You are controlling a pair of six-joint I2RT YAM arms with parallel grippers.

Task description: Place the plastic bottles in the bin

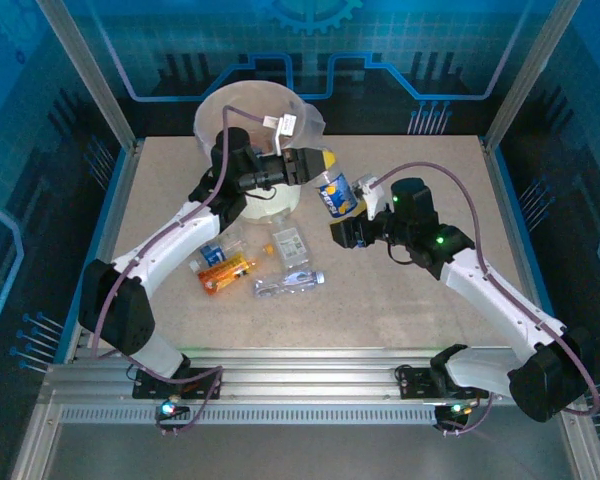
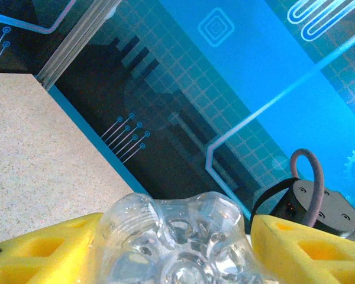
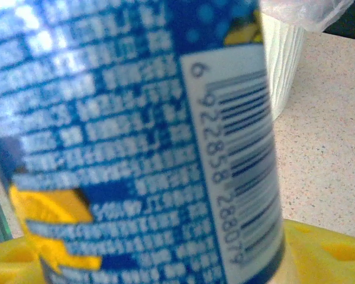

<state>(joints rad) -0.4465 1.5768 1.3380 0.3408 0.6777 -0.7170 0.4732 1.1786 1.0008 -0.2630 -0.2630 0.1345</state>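
A blue-labelled plastic bottle [image 1: 337,193] hangs in the air just right of the bin [image 1: 242,108], a white bucket with a bag liner. My left gripper [image 1: 315,170] is shut on its clear lobed base [image 2: 171,231], with a yellow finger [image 2: 41,251] pressed against each side. My right gripper [image 1: 342,233] is at the bottle's other end. Its jaws stand open on either side of the label [image 3: 136,148]. Several more plastic bottles lie on the table, among them an orange-labelled one [image 1: 225,272] and a clear one with a blue cap [image 1: 290,284].
The bin's ribbed white wall [image 3: 281,65] stands close behind the held bottle in the right wrist view. The left arm [image 1: 170,240] runs up the left side of the table bottles. Blue enclosure walls [image 1: 80,120] ring the table, and a metal rail [image 1: 300,385] runs along the near edge.
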